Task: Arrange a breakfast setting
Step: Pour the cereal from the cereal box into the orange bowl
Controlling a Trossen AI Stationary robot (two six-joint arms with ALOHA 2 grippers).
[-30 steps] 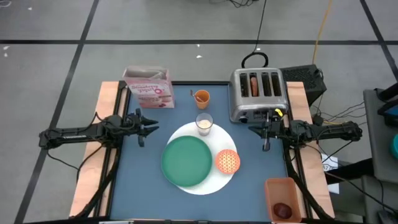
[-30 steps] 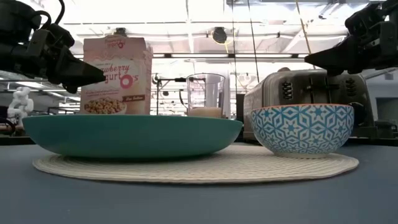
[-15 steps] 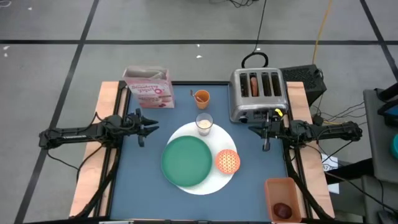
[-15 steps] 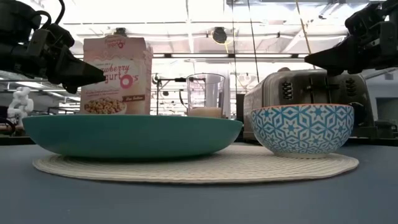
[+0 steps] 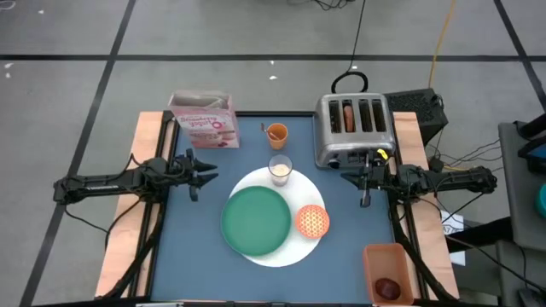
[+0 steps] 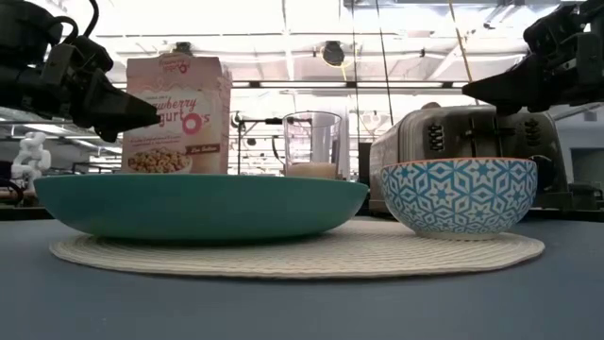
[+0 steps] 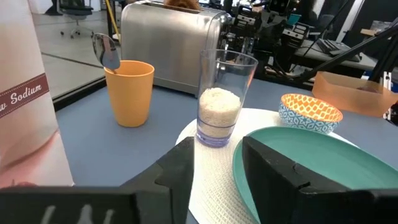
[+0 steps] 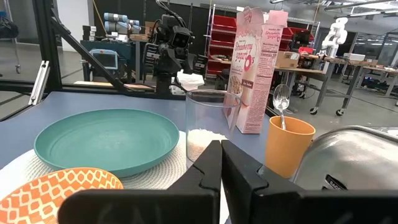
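Blue table (image 5: pixel 213 247); pink cereal box (image 6: pixel 178 113) reads "Strawberry Yogurt O's".

Both arms reach in level from the table sides. Left gripper (image 5: pixel 207 176) fingers parted, holding nothing. Right gripper (image 5: pixel 345 177) fingers pressed together, empty.

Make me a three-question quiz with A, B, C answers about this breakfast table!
1. Where is the spoon?
A in the cup
B on the plate
C in the bowl

2. What colour is the plate?
A red
B green
C yellow

3. What is the right hand doing?
A holding the glass
B wide open
C shut, holding nothing

Answers:
1 A, the spoon stands up out of the orange cup.
2 B, seen from above.
3 C, its fingers meet with nothing between.
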